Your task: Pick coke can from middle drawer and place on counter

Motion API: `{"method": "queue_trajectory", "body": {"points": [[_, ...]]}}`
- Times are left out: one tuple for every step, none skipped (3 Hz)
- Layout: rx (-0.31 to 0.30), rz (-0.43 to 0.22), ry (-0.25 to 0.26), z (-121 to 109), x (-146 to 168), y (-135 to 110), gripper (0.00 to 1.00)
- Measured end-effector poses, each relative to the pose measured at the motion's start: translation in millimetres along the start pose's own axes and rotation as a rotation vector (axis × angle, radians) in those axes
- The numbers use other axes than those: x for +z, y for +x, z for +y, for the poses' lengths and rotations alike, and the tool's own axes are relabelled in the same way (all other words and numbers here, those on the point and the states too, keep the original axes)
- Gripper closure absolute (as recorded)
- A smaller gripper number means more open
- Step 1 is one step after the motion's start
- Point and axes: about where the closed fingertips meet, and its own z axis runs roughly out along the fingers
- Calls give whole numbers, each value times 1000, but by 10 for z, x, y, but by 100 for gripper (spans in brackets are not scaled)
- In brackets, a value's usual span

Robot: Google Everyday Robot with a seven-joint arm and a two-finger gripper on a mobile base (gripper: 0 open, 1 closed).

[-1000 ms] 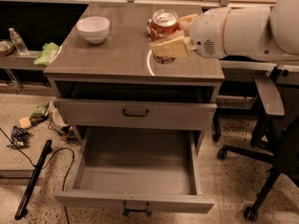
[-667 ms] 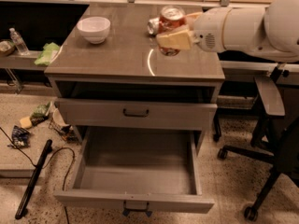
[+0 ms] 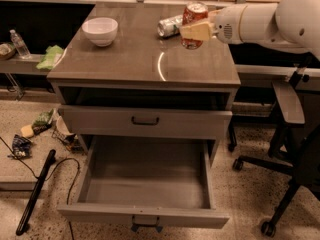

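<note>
The coke can (image 3: 195,11), red with a silver top, is held upright in my gripper (image 3: 193,30) above the back right of the counter (image 3: 135,59). The gripper's pale fingers (image 3: 197,32) are shut on the can's lower half, and the white arm reaches in from the right. The can does not seem to touch the counter. The middle drawer (image 3: 145,184) is pulled out and its tray is empty; a dark handle with a small blue tag (image 3: 145,225) sits on its front.
A pale silver-green can (image 3: 169,26) lies on its side just left of the held can. A white bowl (image 3: 100,30) stands at the counter's back left. The drawer with a plain black handle (image 3: 145,120) is shut. An office chair (image 3: 290,134) stands right; litter and a cable lie on the floor left.
My gripper has carried the coke can farther back over the counter's right side. The drawer stays open and empty.
</note>
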Motion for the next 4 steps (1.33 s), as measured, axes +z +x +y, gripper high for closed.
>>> {"method": "queue_trajectory", "body": {"points": [[51, 37, 3, -246, 262, 193, 100], [92, 75, 2, -385, 540, 408, 87], [121, 111, 22, -472, 774, 652, 56], [125, 115, 41, -497, 867, 749, 25]]}}
